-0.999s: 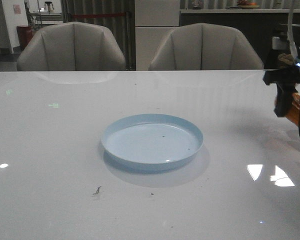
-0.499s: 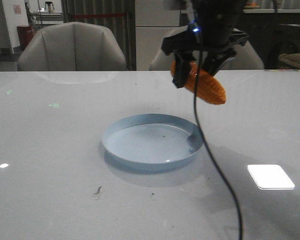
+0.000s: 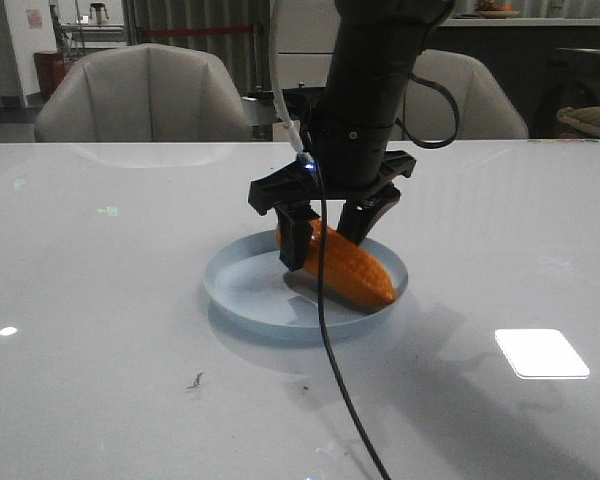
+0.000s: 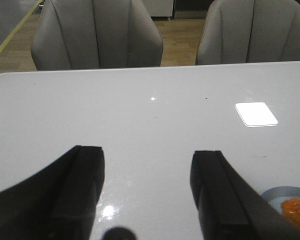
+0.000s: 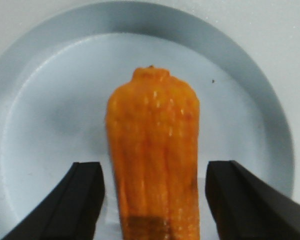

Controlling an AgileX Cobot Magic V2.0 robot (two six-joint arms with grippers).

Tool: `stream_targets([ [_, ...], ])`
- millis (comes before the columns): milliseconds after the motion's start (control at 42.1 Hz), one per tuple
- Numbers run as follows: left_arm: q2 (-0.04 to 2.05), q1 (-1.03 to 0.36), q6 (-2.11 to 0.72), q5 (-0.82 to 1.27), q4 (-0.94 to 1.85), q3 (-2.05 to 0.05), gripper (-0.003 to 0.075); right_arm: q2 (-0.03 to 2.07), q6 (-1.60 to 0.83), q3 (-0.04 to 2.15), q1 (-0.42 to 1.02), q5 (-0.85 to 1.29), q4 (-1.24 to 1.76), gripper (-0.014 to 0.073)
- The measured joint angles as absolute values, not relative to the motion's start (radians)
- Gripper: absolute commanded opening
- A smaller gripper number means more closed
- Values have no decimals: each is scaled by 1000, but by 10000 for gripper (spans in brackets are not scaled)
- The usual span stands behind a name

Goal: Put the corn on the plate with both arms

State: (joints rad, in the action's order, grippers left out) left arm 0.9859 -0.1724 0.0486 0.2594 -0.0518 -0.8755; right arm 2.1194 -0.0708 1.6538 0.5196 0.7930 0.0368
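The orange-yellow corn (image 3: 352, 272) lies in the pale-blue plate (image 3: 230, 290) at the table's middle, tapered end toward the front right. My right gripper (image 3: 325, 240) hangs low over it, open, one finger on each side of the cob. In the right wrist view the corn (image 5: 152, 145) rests on the plate (image 5: 45, 105) with a gap to each finger (image 5: 85, 200) of the gripper (image 5: 155, 170). My left gripper (image 4: 147, 155) is open and empty over bare table, out of the front view. The plate's rim (image 4: 285, 192) and the corn (image 4: 297, 210) show beside it.
A black cable (image 3: 330, 350) trails from the right arm down over the plate's front rim toward the table's front edge. Two grey chairs (image 3: 145, 95) stand behind the table. A small dark speck (image 3: 194, 381) lies front left of the plate.
My right arm carried the corn from the table's right edge to over the plate, lowered it, and opened. The corn now rests on the plate.
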Motion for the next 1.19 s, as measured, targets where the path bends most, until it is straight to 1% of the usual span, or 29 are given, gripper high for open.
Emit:
stream_targets([
  [190, 986, -172, 49, 259, -52, -876, 448, 2119, -71, 1659, 520, 754, 73, 615],
  [357, 986, -172, 49, 259, -52, -876, 448, 2090, -71, 1689, 510, 778, 83, 615],
  [523, 986, -172, 49, 257, -52, -876, 448, 1960, -65, 1701, 454, 794, 85, 615],
  [737, 986, -172, 49, 257, -52, -876, 448, 1701, -63, 1693, 322, 825, 85, 615],
  [880, 986, -172, 49, 257, -52, -876, 448, 1526, -63, 1576, 229, 835, 74, 615],
  [999, 986, -172, 49, 259, -52, -876, 448, 1371, -61, 1401, 165, 830, 57, 615],
  [1189, 986, -172, 49, 263, -52, -876, 448, 1145, -61, 1173, 122, 796, 53, 615],
])
